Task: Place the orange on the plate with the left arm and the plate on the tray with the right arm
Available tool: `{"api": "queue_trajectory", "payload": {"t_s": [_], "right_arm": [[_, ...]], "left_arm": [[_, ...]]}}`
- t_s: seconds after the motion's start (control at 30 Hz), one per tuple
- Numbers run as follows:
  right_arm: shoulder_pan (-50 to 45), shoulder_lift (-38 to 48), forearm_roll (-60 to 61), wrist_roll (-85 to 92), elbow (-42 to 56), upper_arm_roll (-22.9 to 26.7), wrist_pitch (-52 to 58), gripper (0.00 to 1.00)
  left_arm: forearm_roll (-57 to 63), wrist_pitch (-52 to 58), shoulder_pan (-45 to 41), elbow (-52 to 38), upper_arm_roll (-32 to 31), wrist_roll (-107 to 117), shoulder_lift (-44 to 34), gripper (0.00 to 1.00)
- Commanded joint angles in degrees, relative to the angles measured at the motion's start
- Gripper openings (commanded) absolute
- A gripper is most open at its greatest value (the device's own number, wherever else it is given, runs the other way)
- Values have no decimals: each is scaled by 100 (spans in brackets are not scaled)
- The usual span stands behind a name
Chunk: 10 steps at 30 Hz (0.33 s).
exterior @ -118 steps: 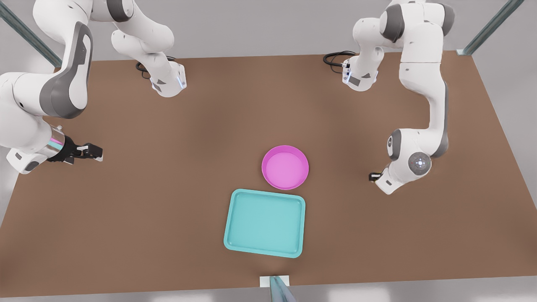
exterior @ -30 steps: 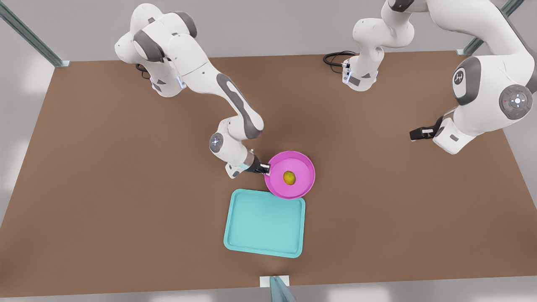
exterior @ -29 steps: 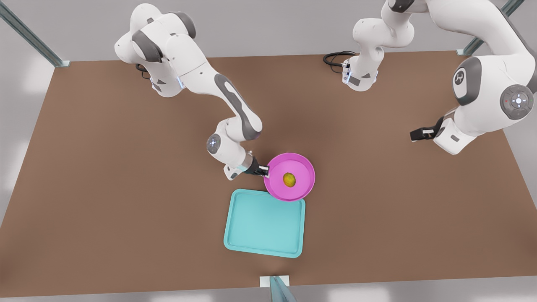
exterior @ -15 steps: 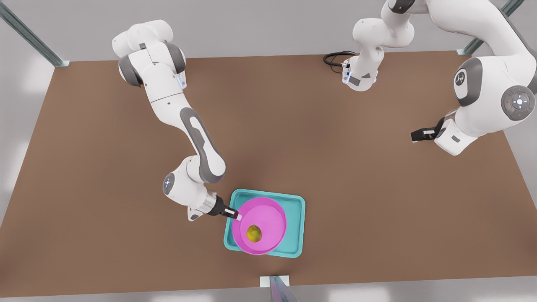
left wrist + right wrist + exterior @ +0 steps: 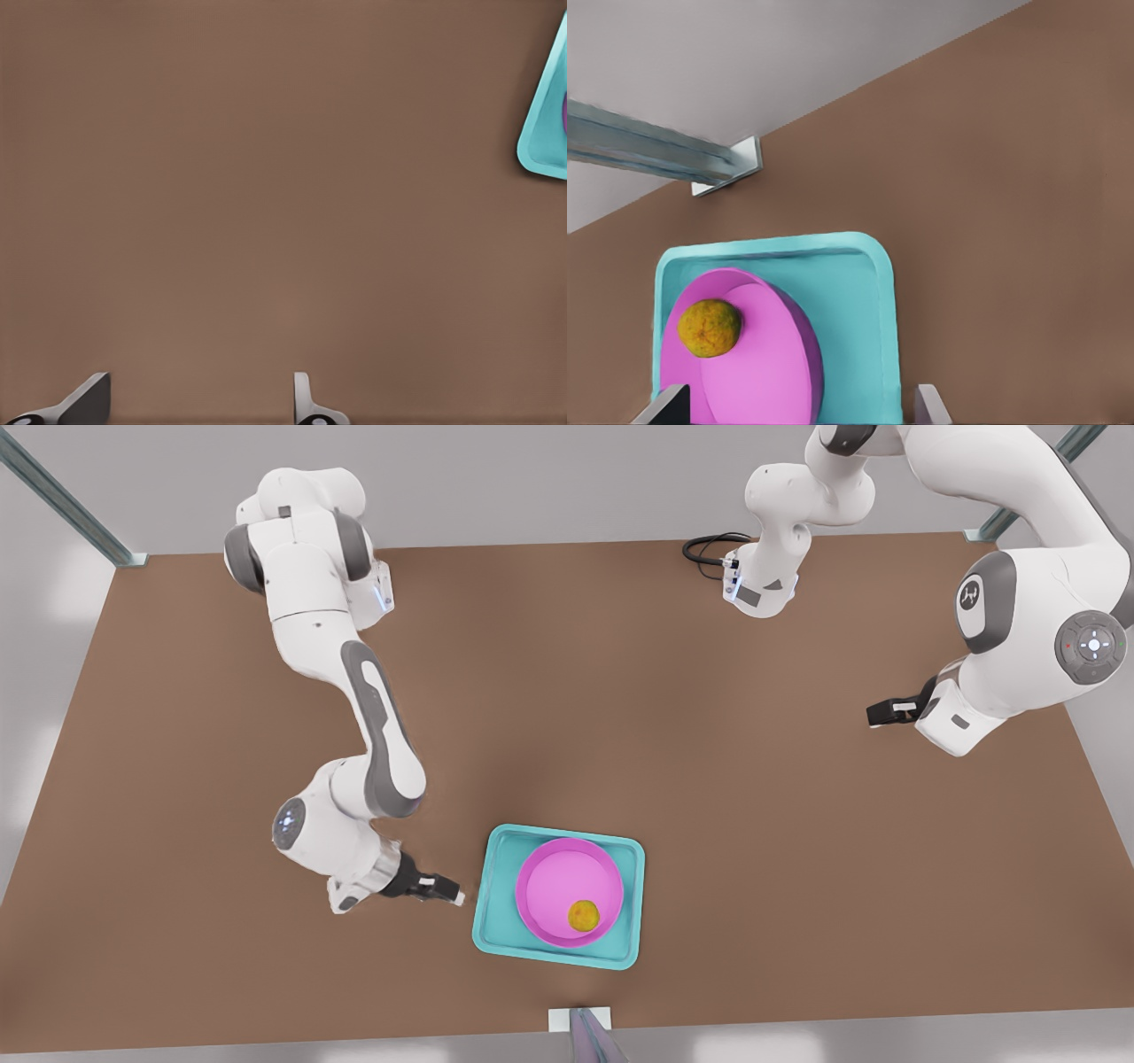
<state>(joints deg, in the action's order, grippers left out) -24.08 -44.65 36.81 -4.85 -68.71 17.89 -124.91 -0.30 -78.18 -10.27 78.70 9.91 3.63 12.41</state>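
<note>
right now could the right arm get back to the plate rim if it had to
Probably yes. The right tool hangs open just off the tray on the front view's left, facing the plate with bare table between. The left tool waits far off, open.

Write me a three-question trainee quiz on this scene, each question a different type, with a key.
1. True or false: the plate rests inside the tray.
2. Where is the orange? A) on the bare table B) on the plate C) in a pincer
3. Fill in: the right pincer, just off the tray's edge on the front view's left, is ____.

Key: 1 true. 2 B. 3 open; its fingers are spread with nothing between them. The left pincer waits far off on the front view's right, also open.
</note>
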Motion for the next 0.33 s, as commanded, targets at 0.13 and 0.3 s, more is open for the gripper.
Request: {"api": "queue_trajectory", "payload": {"t_s": [0.13,0.3], "right_arm": [[492,1492,-2853,3851,1388,1226,5486,100],[1124,3656,-4111,2278,-959,-445,4686,100]], "left_arm": [[3,14,-2,-109,2,-29,42,100],[-41,172,-2,-144,-15,-99,86,100]]}}
